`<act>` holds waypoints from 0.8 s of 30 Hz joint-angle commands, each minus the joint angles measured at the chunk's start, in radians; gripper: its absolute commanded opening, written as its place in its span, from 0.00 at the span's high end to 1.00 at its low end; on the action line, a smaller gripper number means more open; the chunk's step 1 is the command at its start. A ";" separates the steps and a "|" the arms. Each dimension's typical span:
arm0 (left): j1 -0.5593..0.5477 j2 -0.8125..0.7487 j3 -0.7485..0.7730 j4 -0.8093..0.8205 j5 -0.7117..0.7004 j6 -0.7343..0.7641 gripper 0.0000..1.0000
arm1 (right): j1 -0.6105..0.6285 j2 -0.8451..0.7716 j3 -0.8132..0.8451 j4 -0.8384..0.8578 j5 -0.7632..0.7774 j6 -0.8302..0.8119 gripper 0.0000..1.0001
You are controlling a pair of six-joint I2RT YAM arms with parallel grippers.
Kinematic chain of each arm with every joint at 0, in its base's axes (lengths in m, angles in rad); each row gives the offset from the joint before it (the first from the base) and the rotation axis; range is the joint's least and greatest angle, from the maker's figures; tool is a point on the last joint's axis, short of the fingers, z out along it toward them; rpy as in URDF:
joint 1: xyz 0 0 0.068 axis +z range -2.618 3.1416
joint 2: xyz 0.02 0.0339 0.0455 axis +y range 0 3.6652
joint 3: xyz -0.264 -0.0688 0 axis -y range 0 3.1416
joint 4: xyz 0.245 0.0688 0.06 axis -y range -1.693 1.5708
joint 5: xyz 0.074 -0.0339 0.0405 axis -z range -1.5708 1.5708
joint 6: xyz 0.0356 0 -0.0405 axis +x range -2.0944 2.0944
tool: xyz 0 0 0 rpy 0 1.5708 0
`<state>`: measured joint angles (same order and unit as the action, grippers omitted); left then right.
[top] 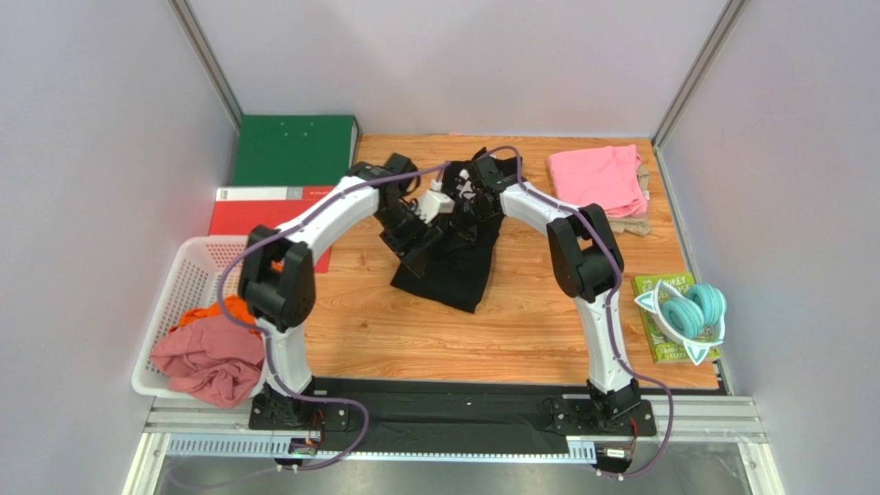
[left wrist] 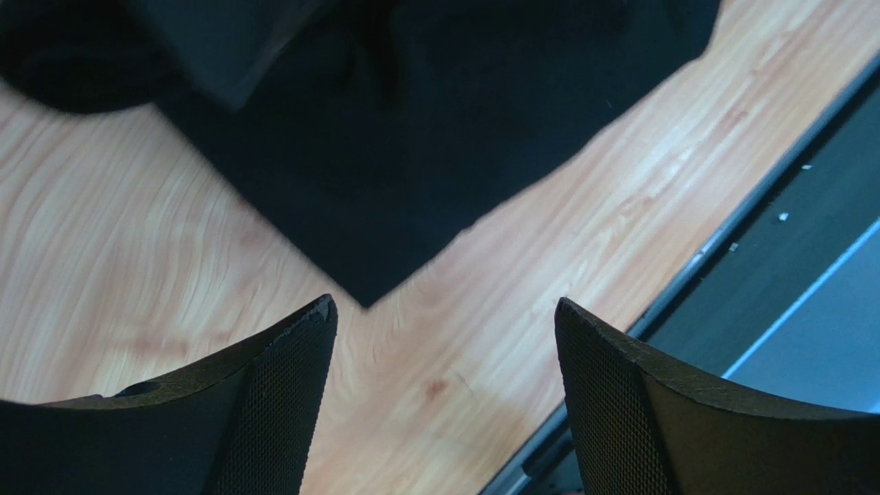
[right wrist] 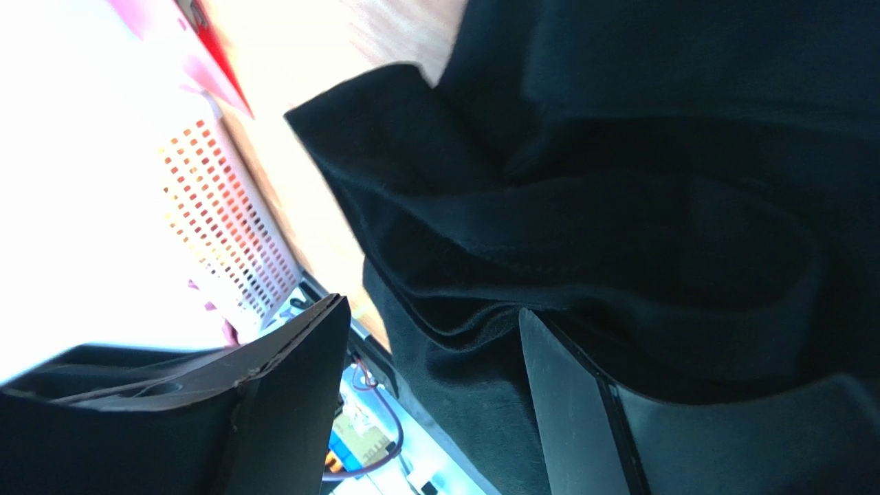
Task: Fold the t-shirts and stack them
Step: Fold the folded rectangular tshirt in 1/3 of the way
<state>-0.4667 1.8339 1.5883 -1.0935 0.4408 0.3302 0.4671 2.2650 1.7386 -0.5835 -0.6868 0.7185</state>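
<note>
Black cloth, the rose-print t-shirt (top: 454, 270), lies at the middle of the wooden table (top: 413, 340), just below the spot where the two arms meet. Its long axis runs from the far side toward the arm bases, leaning a little left as it comes nearer. The far end is bunched up under the wrists with scraps of white script showing, and the near end spreads flat, ending in a corner that points at the near edge.

In the left wrist view that corner (left wrist: 413, 155) lies on the wood ahead of the left gripper (left wrist: 444, 351), whose jaws stand wide apart with only bare table between them; it has hold of nothing. From above, the left gripper (top: 415, 258) hangs over the shirt's left side.

The right gripper (top: 470, 196) sits at the bunched far end. In its own view the right gripper (right wrist: 434, 351) has its jaws partly apart, with thick folds of the shirt (right wrist: 640, 186) crowding against one finger, while a sliver of table shows beside the other. Whether it pinches the cloth I cannot tell.

At the far right a folded pink t-shirt (top: 594, 177) rests on a beige one (top: 638, 219). Left of the table, a white basket (top: 191, 263) holds the orange shirt (top: 219, 309) and the dusty-rose shirt (top: 207, 363).
</note>
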 commanded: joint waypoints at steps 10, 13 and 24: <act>-0.098 0.289 0.107 0.035 -0.105 0.056 0.20 | -0.126 0.085 0.119 0.048 0.075 0.047 0.35; -0.098 0.281 0.065 0.059 -0.131 0.072 0.20 | -0.159 0.131 0.186 0.028 0.090 0.047 0.35; -0.093 0.050 -0.097 0.090 -0.060 0.064 0.22 | -0.255 0.038 0.302 -0.091 0.136 -0.013 0.36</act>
<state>-0.5625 2.0289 1.5284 -1.0103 0.3340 0.3805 0.2249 2.4123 2.0003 -0.6346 -0.5838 0.7364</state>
